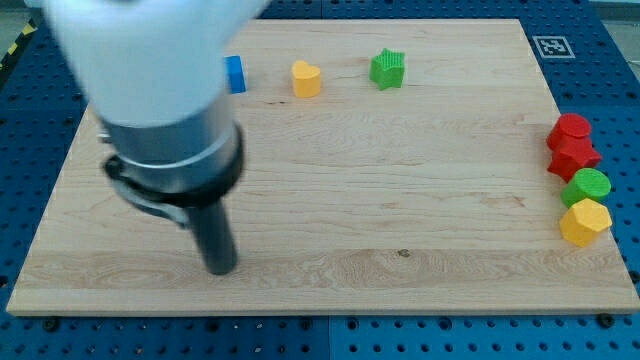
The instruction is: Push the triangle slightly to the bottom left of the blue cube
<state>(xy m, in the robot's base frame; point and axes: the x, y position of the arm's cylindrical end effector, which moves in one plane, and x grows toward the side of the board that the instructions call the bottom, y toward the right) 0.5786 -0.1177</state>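
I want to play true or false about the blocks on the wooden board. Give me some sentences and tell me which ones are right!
1. The green star block sits near the view's top edge of the wooden board. True.
2. My tip touches the yellow block near the top. False: it is far below it, touching no block.
3. The two red blocks sit at the view's right edge. True.
4. The blue block is in full view. False: the arm partly hides it.

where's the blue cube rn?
The blue cube sits at the view's top left, partly behind the arm, just left of the yellow block.
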